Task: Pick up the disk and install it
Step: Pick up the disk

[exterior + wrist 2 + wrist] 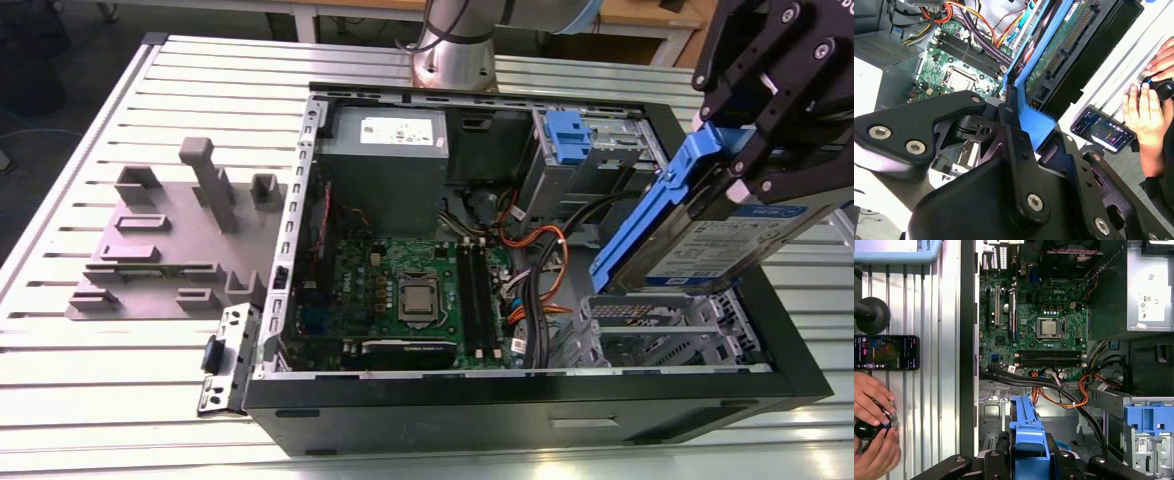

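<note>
At the upper right of the exterior view, black gripper (761, 170) clamped shut on the disk (727, 240), held in the air. Steeply tilted, label side toward the camera, blue rail (650, 215) along the edge facing the exterior view's left. Lower end just over the metal drive cage (654, 325) in the lower right corner of the open computer case (534, 405); touching or apart, impossible to tell.

Inside the case, near the middle of the frame, a green motherboard (400, 290), with a grey power supply (387, 160) above it in the picture and orange and black cables (534, 250) between board and cage. Toward the top of the case, a blue bracket (567, 135). On the exterior view's left, on the slatted metal table (120, 400), a grey holder block (160, 240), well apart from the disk.

In the second wrist view, gripper (1036, 127) closed around the blue rail at one end of the disk (1054, 55), green circuit board on the underside in plain sight. Beyond the case wall, a phone (1102, 131) flat on the table and a person's hand (1144, 110) on a dark knob (1164, 90).

In the first wrist view, gripper (1028, 460) shut on the blue end of the disk (1026, 430), motherboard beyond it, phone and two hands outside the case wall.
</note>
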You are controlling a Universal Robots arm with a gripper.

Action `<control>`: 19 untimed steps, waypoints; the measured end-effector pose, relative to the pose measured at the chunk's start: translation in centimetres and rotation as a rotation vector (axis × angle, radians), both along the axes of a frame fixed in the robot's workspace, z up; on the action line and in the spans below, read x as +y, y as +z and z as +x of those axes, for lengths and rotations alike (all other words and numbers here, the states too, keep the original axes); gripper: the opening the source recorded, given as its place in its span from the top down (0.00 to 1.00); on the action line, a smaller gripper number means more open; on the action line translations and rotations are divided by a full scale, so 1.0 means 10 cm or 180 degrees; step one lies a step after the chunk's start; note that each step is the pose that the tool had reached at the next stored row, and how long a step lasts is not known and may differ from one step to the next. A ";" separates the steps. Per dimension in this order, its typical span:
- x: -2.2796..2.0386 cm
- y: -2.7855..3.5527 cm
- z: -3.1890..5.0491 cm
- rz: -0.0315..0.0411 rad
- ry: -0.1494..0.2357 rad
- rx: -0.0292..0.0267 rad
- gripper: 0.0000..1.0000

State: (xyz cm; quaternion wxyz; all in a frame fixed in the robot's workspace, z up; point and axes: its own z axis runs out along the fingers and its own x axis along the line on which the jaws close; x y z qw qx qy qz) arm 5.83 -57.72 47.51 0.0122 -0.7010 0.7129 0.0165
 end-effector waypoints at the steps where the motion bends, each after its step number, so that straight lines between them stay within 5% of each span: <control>1: 0.000 0.000 0.000 0.0000 0.0000 0.0000 0.64; 7: 0.000 -0.038 0.033 0.0000 0.0000 0.0000 0.64; 19: -0.020 -0.254 0.153 0.0000 0.0000 0.0000 0.64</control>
